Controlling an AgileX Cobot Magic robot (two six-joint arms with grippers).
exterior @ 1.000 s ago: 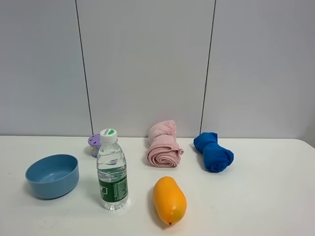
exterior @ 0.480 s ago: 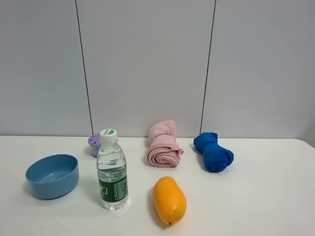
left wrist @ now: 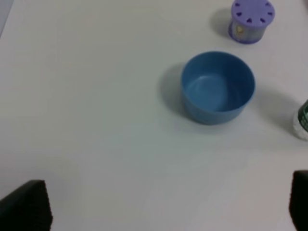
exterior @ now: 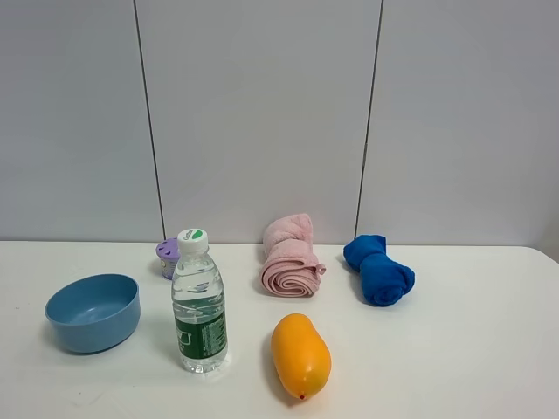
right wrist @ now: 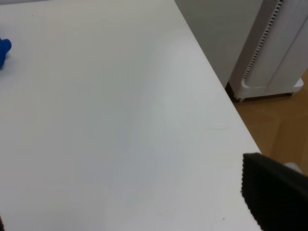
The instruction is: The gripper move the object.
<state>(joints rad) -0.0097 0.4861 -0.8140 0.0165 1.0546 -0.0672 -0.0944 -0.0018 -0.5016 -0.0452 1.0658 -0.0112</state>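
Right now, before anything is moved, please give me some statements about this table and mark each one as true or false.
1. The round light-blue plastic bowl is empty. True.
2. The clear plastic water bottle lies on its side. False: it stands upright.
3. The left pincer is shut on the bowl. False: it is open, apart from the bowl.
4. The orange mango-like fruit lies nearer the high camera than the rolled pink towel. True.
5. The small purple round container sits inside the bowl. False: it stands on the white table, behind the bottle.
6. The rolled dark-blue towel lies to the right of the pink towel in the high view. True.
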